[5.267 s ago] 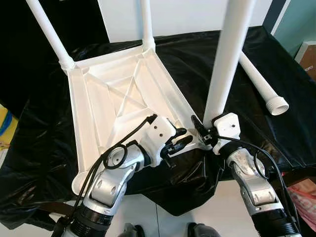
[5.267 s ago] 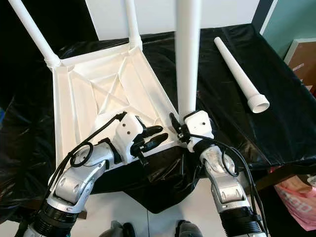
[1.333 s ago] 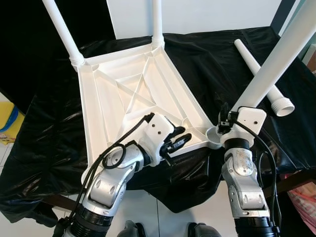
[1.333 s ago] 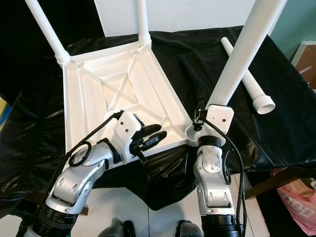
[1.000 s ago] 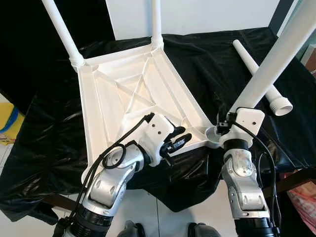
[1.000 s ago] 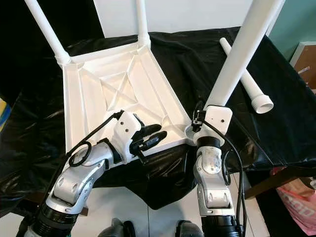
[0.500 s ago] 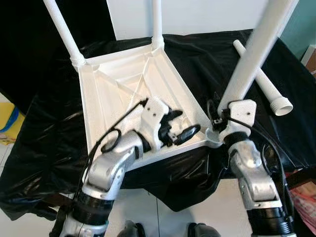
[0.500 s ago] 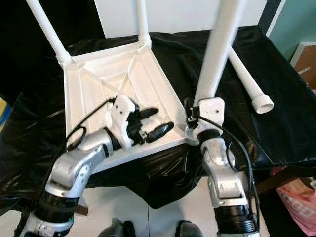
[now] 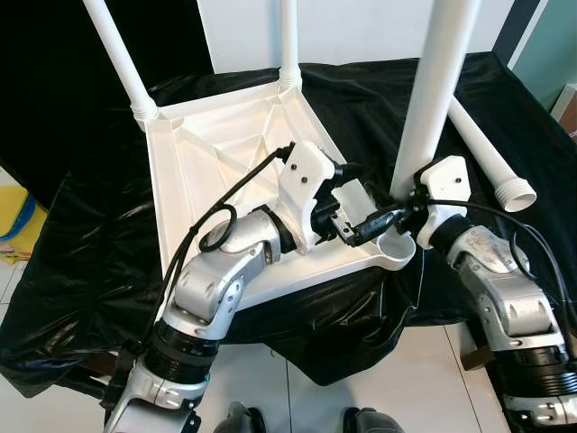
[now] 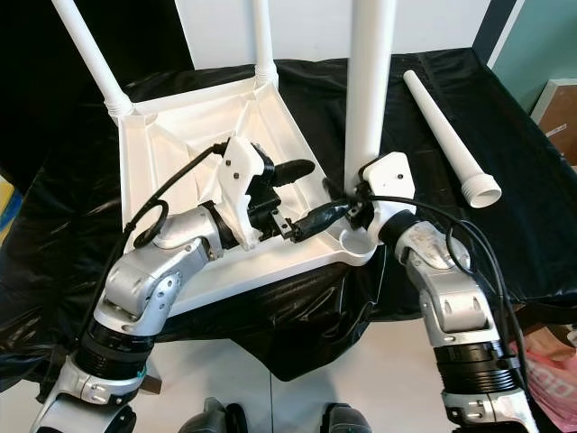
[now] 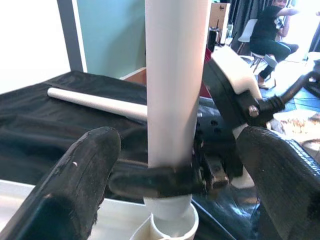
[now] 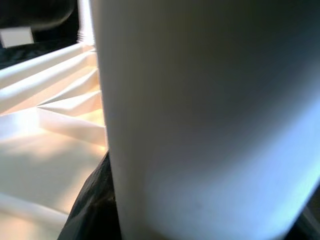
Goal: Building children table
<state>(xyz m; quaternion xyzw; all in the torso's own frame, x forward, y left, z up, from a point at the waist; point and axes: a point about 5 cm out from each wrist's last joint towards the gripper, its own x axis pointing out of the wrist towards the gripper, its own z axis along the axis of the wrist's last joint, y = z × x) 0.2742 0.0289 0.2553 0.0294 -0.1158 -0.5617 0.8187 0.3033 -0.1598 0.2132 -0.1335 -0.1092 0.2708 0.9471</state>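
Right gripper [image 10: 353, 209] pinches the lower end of the upright table leg [image 10: 370, 90], fingers pressed vs. its sides just above the corner socket [image 10: 358, 244]. Leg's long axis is near-vertical, foot end up and out of frame, threaded end down at the socket mouth; left wrist view shows the tip above the cup. Left gripper [image 9: 356, 200] is spread wide, fingers either side of the leg w/o touching it, over the near right corner of the inverted tabletop [image 9: 194, 194]. Tabletop lies underside-up on a table w/ black cover [image 9: 81, 225]; two fitted legs [image 9: 115, 54] rise from its far corners. One loose leg [image 10: 448, 140] lies flat on the cover to the right, well apart from both grippers, wide threaded end toward the robot. Person seated in the background [image 11: 267, 27], left wrist view.
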